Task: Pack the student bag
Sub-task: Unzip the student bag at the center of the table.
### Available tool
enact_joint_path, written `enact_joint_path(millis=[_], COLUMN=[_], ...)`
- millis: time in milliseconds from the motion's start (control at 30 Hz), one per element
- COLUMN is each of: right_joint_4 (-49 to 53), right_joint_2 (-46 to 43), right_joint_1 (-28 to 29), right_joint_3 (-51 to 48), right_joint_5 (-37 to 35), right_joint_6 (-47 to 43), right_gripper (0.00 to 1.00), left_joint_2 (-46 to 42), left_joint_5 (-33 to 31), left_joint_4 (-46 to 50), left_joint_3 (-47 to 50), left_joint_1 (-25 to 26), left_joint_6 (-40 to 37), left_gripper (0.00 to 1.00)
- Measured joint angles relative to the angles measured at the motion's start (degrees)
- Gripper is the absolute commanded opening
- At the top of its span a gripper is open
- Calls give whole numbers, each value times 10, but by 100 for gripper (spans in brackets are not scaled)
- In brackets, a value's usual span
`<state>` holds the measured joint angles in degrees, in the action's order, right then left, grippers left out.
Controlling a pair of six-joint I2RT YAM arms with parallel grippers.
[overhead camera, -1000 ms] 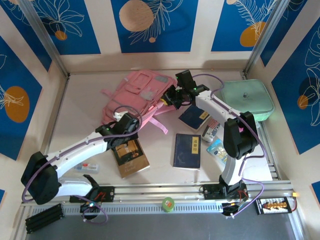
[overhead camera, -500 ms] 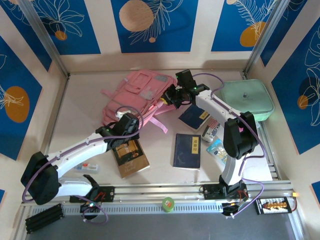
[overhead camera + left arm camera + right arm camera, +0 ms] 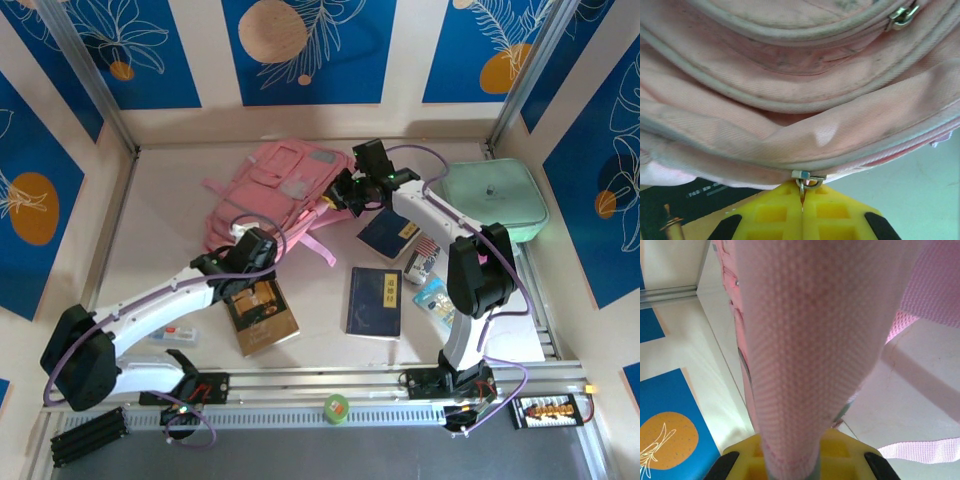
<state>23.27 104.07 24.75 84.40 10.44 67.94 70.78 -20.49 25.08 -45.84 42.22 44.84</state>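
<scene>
A: Has anything of yours moved in the last second?

B: Hardly. From above, your left gripper (image 3: 802, 197) is at the same near edge of the bag (image 3: 275, 190), and your right gripper (image 3: 790, 462) is at the same far-right corner. The bag hasn't slid.

A: And what are you holding?

B: Your left fingers are pinched together on the zip pull (image 3: 807, 179), right at their tips, with bag fabric bulging just beyond. Your right fingers are clamped on a pink mesh strap (image 3: 800, 340) that runs straight out from between them.

A: So where does that leave you?

B: The seam beyond your left fingertips looks closed, so I'd judge you haven't started opening the bag. The book (image 3: 265, 318) just beneath those fingers is still outside it.
</scene>
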Motion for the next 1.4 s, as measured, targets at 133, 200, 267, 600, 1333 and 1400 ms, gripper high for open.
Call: enact_joint_path(millis=[133,200,267,600,1333,1400], right_joint_4=[-14,-32,-49,-93,-72,-74], right_joint_2=[0,0,4,102,-78,-66], right_joint_1=[-28,-48,-62,-86,45,75], right_joint_3=[-26,-40,-47,-20,-209,-209], right_joint_5=[19,39,61,121,34,29], right_joint_6=[-40,-61,-76,-124,-50,-15], right_gripper=[0,0,0,15,62,67], left_joint_2=[-33,-44,-47,-7,78,80], left_joint_5=[-6,-4,3,43,89,90], left_joint_4=[7,10,9,13,72,73], left_joint_3=[25,36,41,16,-64,-64], left_joint_1=[-11,-24,-35,-51,-56,-56], left_joint_6=[-3,-4,-11,-79,-139,-139], left_gripper=[0,0,0,0,0,0])
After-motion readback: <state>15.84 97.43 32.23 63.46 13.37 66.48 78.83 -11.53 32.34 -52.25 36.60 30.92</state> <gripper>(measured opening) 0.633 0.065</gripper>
